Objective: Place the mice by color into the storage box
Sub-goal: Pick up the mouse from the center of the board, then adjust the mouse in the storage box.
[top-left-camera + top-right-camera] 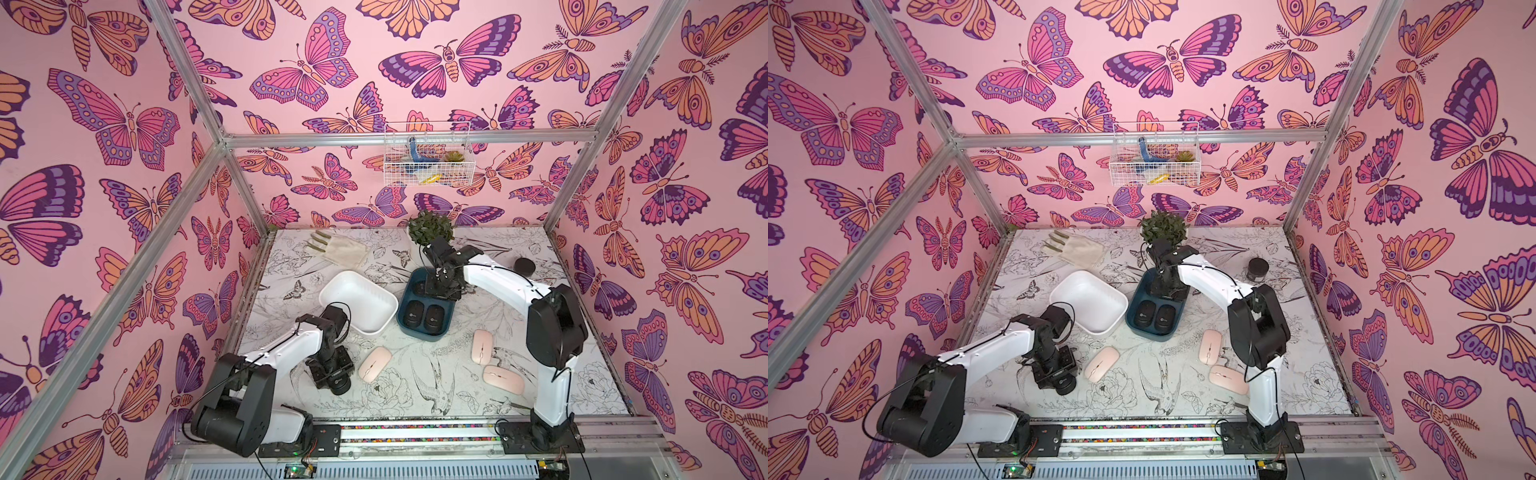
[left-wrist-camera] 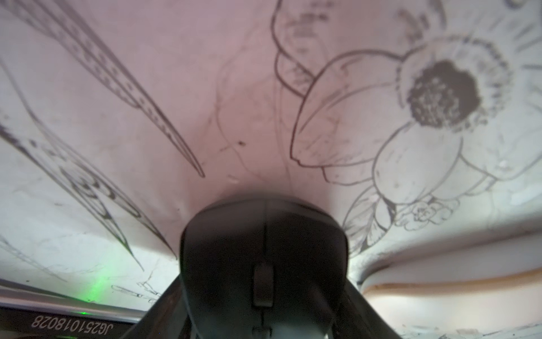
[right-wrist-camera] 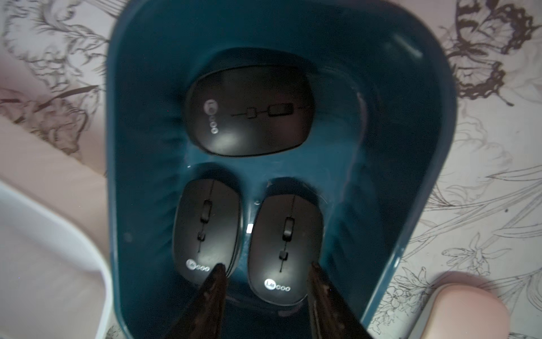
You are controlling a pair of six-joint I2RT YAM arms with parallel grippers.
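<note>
Pink butterfly walls [image 1: 104, 124] on bare metal rails shut in your cell. The surface [image 1: 399, 357] is white, inked with flowers and birds.

On your left, the left gripper [image 1: 332, 376] sits low over that surface. A black mouse [image 2: 264, 258] lies between its jaws, and they are gripping it. Toward the back wall lies a pale glove [image 1: 338, 249].

Next come a white box [image 1: 357, 299] and, in front of it, one pink mouse [image 1: 375, 363]. Just beside the white box stands the blue box [image 1: 424, 334]. Three black mice [image 3: 249, 111] lie on its floor.

The right gripper [image 3: 267, 265] hangs over the blue box's far end with its jaws parted, holding nothing. Behind it are a small green plant [image 1: 430, 226] and, up on the back wall, a wire basket [image 1: 428, 166].

Further right, two pink mice [image 1: 482, 347] lie near the right arm. A black jar [image 1: 524, 266] stands apart toward the right wall.
</note>
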